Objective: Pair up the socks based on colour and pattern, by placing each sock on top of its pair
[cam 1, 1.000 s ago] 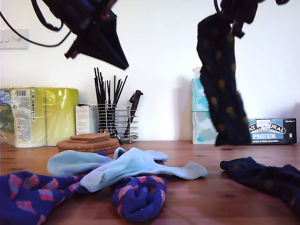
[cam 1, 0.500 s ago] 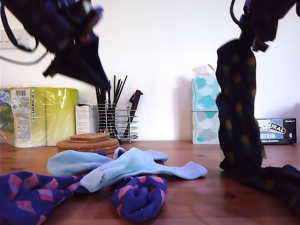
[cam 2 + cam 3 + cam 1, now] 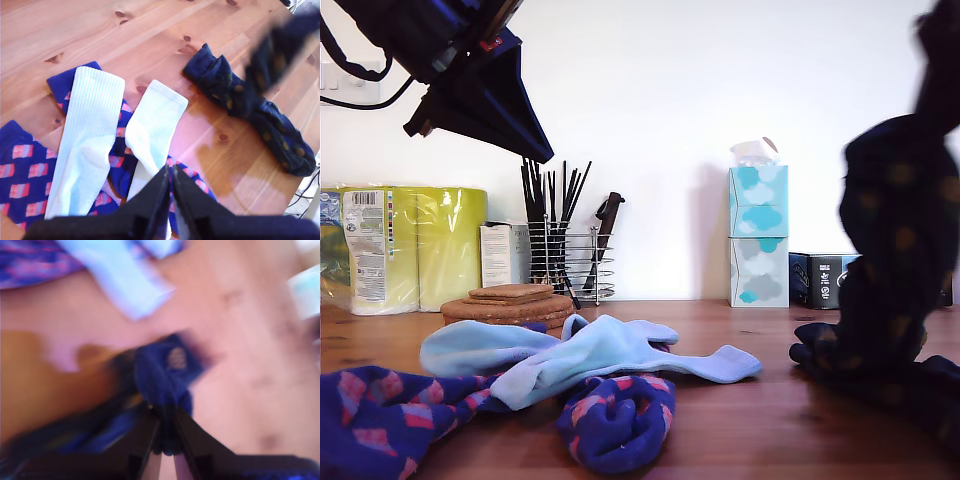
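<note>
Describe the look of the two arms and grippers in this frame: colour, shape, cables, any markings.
My first gripper has dark, nearly black fingers tapering to a narrow wedge. In the exterior view an arm at the upper left is dark blue-black with a small red mark and black cables looping off it. My second gripper also shows dark fingers, too blurred for markings.

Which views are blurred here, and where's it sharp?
Second wrist view: heavy motion blur throughout, the spotted sock at my second gripper smeared. Exterior view: only the hanging spotted sock blurs; the pale blue socks are crisp. First wrist view: sharp table, but that moving sock is streaked.
</note>
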